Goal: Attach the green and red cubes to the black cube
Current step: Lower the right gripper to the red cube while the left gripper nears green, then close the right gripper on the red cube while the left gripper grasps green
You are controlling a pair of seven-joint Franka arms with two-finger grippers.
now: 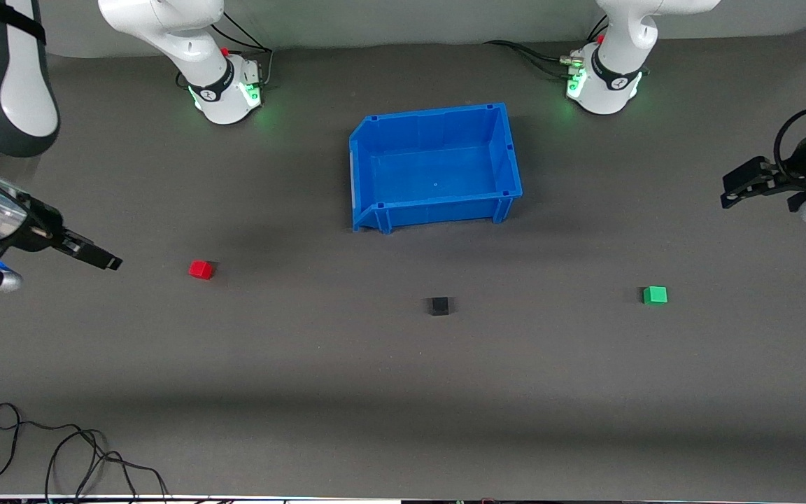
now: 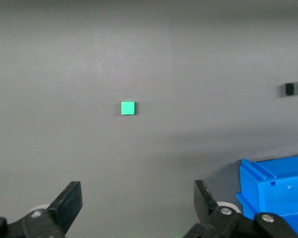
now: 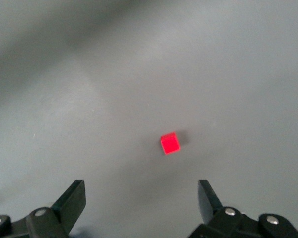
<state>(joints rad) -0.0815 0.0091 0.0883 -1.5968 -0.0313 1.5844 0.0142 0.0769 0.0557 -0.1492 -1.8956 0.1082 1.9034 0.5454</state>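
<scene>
The black cube [image 1: 438, 306] sits on the dark mat, nearer the front camera than the blue bin [image 1: 508, 150]. The red cube [image 1: 201, 269] lies toward the right arm's end, the green cube [image 1: 655, 295] toward the left arm's end. My right gripper [image 1: 105, 260] is open and empty, up in the air beside the red cube [image 3: 170, 143]. My left gripper [image 1: 732, 189] is open and empty, high over the mat at its own end; its wrist view shows the green cube [image 2: 127, 107] and the black cube [image 2: 291, 89] well apart from the jaws.
The blue bin stands open and empty at mid-table between the two arm bases; a corner of it shows in the left wrist view [image 2: 283, 183]. A loose black cable [image 1: 60, 448] lies at the table's front edge toward the right arm's end.
</scene>
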